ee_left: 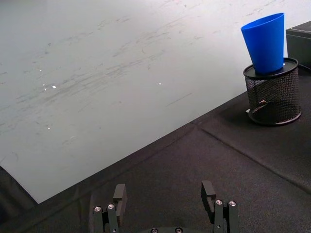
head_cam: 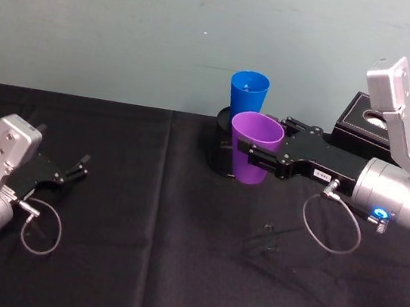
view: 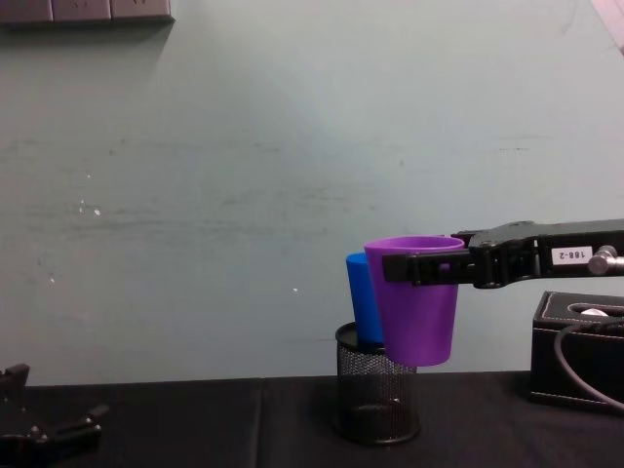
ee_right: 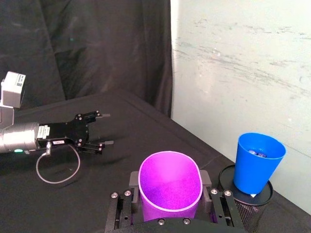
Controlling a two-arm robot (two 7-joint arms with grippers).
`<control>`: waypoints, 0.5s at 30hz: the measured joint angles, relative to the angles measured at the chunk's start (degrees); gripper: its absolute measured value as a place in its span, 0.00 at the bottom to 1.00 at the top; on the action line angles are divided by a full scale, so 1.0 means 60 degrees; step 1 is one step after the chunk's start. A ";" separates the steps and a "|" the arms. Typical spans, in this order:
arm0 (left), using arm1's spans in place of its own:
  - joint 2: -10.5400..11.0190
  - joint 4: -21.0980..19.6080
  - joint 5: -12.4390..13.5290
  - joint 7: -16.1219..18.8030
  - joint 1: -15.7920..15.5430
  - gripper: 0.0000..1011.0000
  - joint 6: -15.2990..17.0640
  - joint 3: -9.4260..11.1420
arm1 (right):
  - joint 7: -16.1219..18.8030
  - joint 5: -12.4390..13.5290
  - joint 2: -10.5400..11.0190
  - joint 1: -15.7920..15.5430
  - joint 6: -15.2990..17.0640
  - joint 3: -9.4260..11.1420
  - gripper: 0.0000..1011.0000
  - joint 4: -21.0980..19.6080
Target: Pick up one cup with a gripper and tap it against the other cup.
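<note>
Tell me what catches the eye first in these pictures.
The purple cup stands out, held in the air by the right gripper, which is shut on it just below the rim. Right beside it the blue cup sits upright on top of a black mesh pen holder; the right wrist view shows a gap between the two cups. The left gripper rests open and idle at the far left.

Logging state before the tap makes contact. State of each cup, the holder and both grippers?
purple cup: upright, lifted off the table, apart from the blue cup
blue cup: upright, standing on the mesh holder
mesh holder: upside down on the table
right gripper: shut on the purple cup
left gripper: open, idle low at the table's left
</note>
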 joint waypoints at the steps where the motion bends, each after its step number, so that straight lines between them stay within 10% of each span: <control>1: 0.0000 0.0000 0.0000 0.0000 0.0000 1.00 0.0000 0.0000 | 0.0000 0.0000 0.0000 0.0000 0.0000 0.0000 0.71 0.0000; 15: 0.0000 0.0000 0.0000 0.0000 0.0000 1.00 0.0000 0.0000 | 0.0000 0.0000 0.0000 0.0000 0.0000 0.0000 0.71 0.0000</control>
